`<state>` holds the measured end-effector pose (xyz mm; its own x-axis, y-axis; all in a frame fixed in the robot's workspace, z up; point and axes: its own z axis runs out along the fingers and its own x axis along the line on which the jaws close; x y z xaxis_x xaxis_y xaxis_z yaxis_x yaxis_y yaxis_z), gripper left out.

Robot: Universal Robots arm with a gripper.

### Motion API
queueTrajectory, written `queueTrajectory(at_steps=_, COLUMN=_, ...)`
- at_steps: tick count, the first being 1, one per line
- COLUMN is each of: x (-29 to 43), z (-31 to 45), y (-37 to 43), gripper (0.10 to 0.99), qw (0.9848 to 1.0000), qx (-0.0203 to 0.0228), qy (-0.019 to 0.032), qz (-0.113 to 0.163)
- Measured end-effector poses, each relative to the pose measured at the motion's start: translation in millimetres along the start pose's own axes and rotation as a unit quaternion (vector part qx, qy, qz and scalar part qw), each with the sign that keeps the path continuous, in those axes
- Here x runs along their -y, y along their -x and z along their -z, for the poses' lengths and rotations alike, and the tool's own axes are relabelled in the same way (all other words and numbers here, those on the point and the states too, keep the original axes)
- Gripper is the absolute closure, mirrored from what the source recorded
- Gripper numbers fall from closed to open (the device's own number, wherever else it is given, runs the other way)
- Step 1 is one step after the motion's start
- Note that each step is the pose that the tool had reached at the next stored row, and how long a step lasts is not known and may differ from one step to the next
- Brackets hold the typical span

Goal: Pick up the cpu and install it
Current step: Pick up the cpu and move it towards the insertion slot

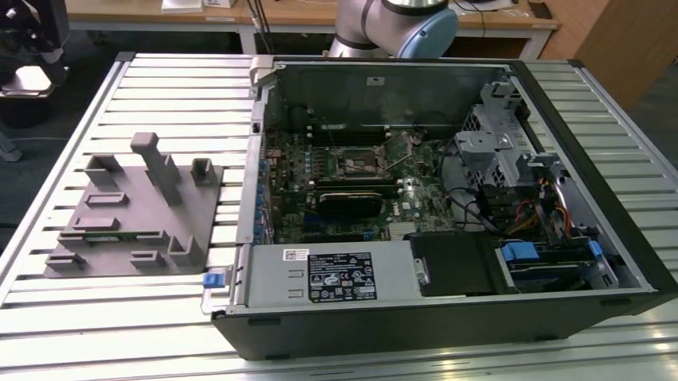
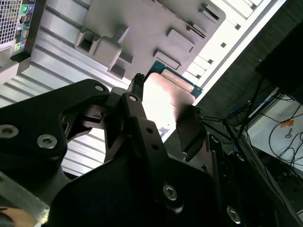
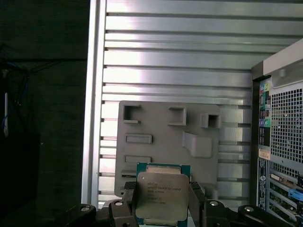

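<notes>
The cpu is a flat square chip with a pale silver top and a green-blue edge. It sits between the two dark fingers of my gripper, which is shut on its opposite sides. In the second wrist view the cpu is bright with glare, and the gripper clamps it well above the grey plastic fixture. The same fixture lies far below the chip in the first wrist view. The dark square socket sits on the motherboard inside the open computer case.
The grey fixture with upright blocks lies on the slatted metal table, to the exterior view's left of the case. The arm's base stands behind the case. Drive cages and cables crowd the case's right side.
</notes>
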<state>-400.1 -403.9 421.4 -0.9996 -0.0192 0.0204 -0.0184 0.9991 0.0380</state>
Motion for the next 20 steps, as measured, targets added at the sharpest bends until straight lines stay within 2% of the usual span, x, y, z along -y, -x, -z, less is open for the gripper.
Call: queueTrajectory(at_steps=20, x=0.3, z=0.4, y=17.4, gripper=0.557, qw=1.0000, qx=0.0000, qy=0.0000, qz=0.000)
